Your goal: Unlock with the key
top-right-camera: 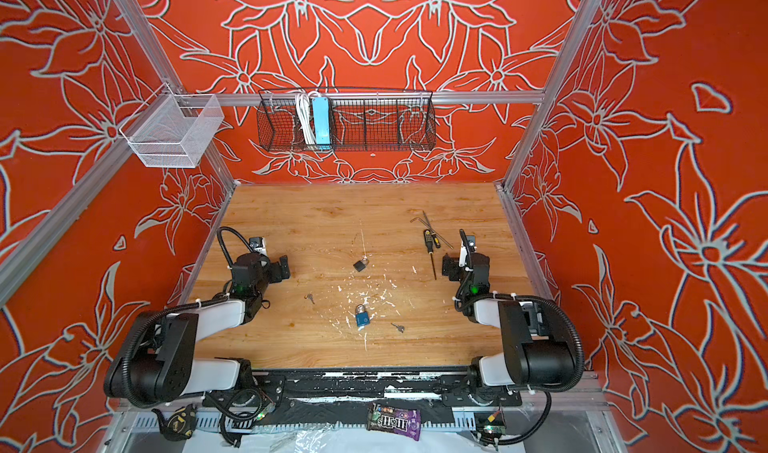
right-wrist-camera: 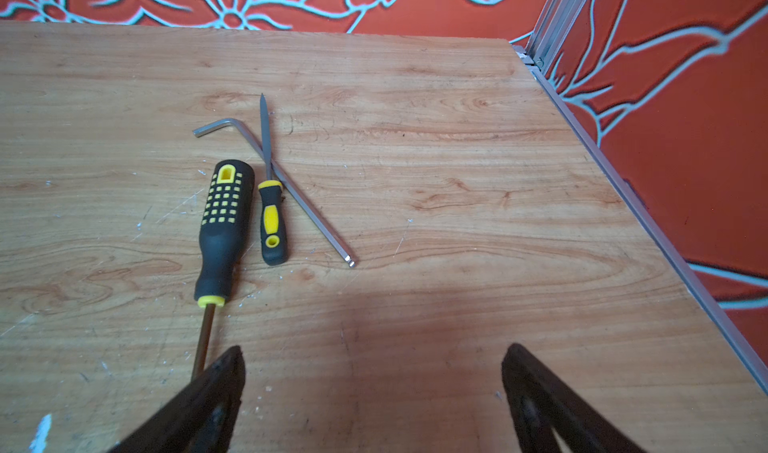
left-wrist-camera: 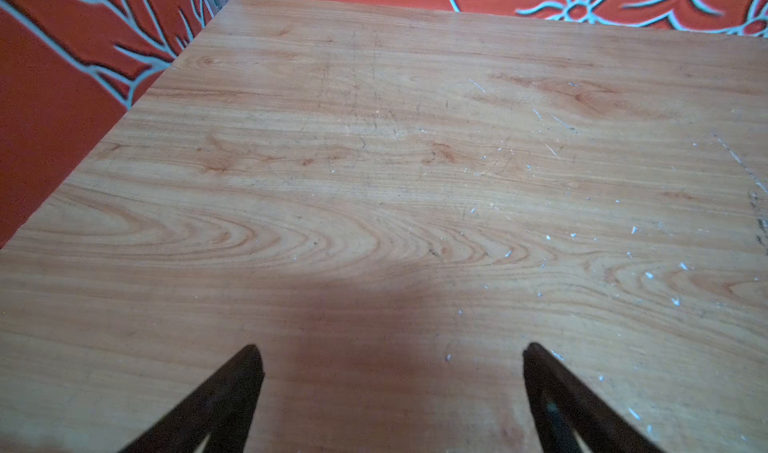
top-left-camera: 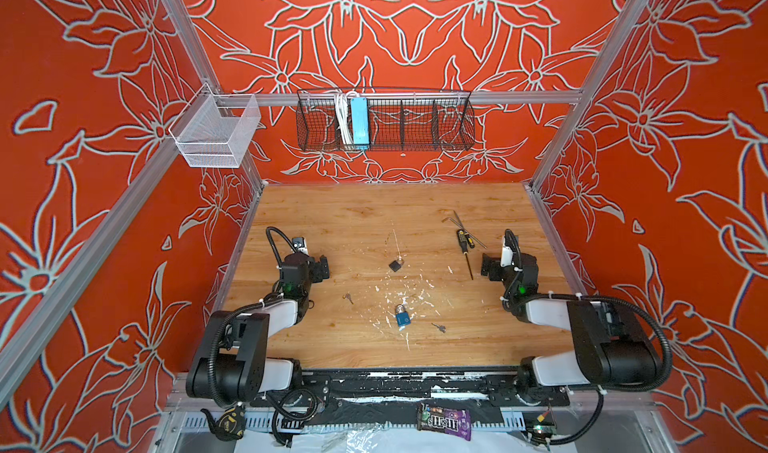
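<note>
A blue padlock (top-left-camera: 402,318) (top-right-camera: 362,318) lies near the front middle of the wooden table. A smaller black padlock (top-left-camera: 396,265) (top-right-camera: 360,265) lies farther back. One small key (top-left-camera: 348,297) (top-right-camera: 309,297) rests left of the blue padlock, and a second key (top-left-camera: 439,327) (top-right-camera: 398,327) rests to its right. My left gripper (top-left-camera: 324,269) (left-wrist-camera: 392,351) hovers at the table's left side, open and empty. At the right side my right gripper (top-left-camera: 486,267) (right-wrist-camera: 372,353) is also open and empty. Neither wrist view shows a padlock or a key.
A large black-and-yellow screwdriver (right-wrist-camera: 224,226) (top-left-camera: 465,251), a small one (right-wrist-camera: 272,218) and a hex key (right-wrist-camera: 291,189) lie just ahead of the right gripper. A black wire basket (top-left-camera: 386,122) and a white basket (top-left-camera: 216,130) hang on the rails. A candy bag (top-left-camera: 444,422) lies below the front edge.
</note>
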Robot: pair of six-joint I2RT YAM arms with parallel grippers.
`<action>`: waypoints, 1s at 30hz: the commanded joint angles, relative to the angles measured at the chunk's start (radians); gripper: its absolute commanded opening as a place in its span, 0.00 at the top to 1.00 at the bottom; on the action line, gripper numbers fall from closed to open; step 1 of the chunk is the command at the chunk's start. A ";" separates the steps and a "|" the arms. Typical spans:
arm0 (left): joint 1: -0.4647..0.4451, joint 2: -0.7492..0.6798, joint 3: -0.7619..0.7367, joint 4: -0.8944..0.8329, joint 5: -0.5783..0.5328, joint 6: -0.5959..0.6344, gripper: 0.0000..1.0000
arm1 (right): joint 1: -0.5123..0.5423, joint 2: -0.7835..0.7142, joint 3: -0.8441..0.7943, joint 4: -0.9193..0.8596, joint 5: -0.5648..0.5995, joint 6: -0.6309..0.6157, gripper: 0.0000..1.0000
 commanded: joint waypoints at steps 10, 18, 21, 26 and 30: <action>0.003 -0.013 0.021 -0.005 0.007 0.007 0.03 | 0.000 -0.009 0.009 0.027 -0.017 -0.019 0.02; 0.002 -0.135 0.068 -0.170 -0.008 -0.002 0.03 | 0.002 -0.117 0.062 -0.157 -0.024 -0.013 0.03; 0.003 -0.212 0.066 -0.227 -0.019 -0.019 0.03 | 0.000 -0.153 0.073 -0.212 0.025 0.020 0.02; 0.002 -0.331 0.091 -0.347 0.002 -0.051 0.03 | 0.001 -0.224 0.158 -0.413 0.016 0.067 0.02; 0.002 -0.414 0.130 -0.451 0.004 -0.146 0.03 | -0.001 -0.253 0.253 -0.599 0.021 0.171 0.03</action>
